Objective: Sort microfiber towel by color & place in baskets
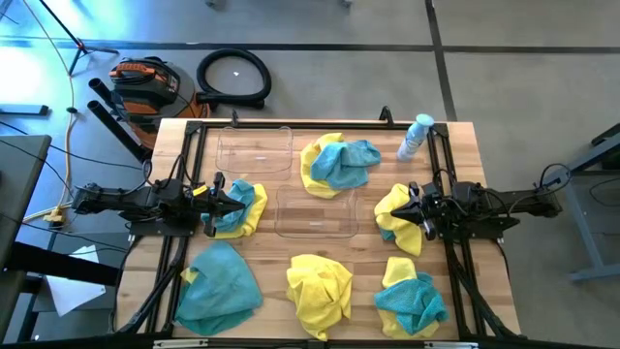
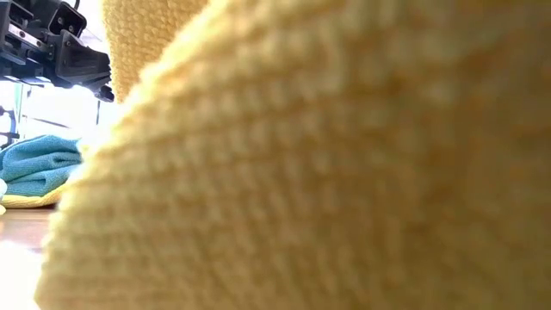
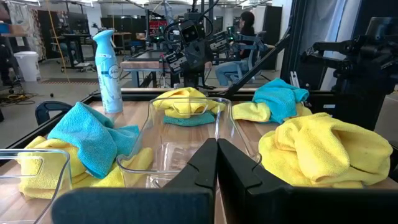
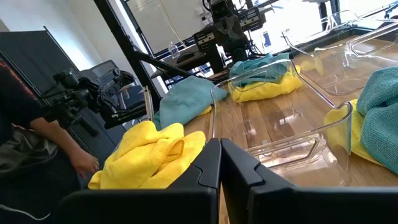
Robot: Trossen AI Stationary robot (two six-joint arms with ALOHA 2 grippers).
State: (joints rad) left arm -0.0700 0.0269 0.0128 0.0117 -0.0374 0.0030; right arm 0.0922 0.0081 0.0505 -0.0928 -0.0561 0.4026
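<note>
Several heaps of yellow and teal microfiber towels lie on the wooden table. A yellow and teal heap [image 1: 339, 165] is at the far middle, a teal one [image 1: 221, 288] at the near left, a yellow one [image 1: 320, 288] at the near middle, and a mixed one [image 1: 410, 296] at the near right. Two clear baskets stand on the table, one [image 1: 254, 150] at the far left and one [image 1: 317, 211] in the middle. My left gripper [image 1: 215, 206] hangs shut and level over a teal and yellow heap [image 1: 240, 206]. My right gripper [image 1: 411, 209] hangs shut and level over a yellow heap [image 1: 397, 218].
A light blue and white spray bottle [image 1: 415, 138] stands at the far right of the table. A black frame [image 1: 194, 136] runs along the table's edges. In the low view a yellow towel [image 2: 327, 172] close to the camera hides nearly everything. People sit in the room beyond the table.
</note>
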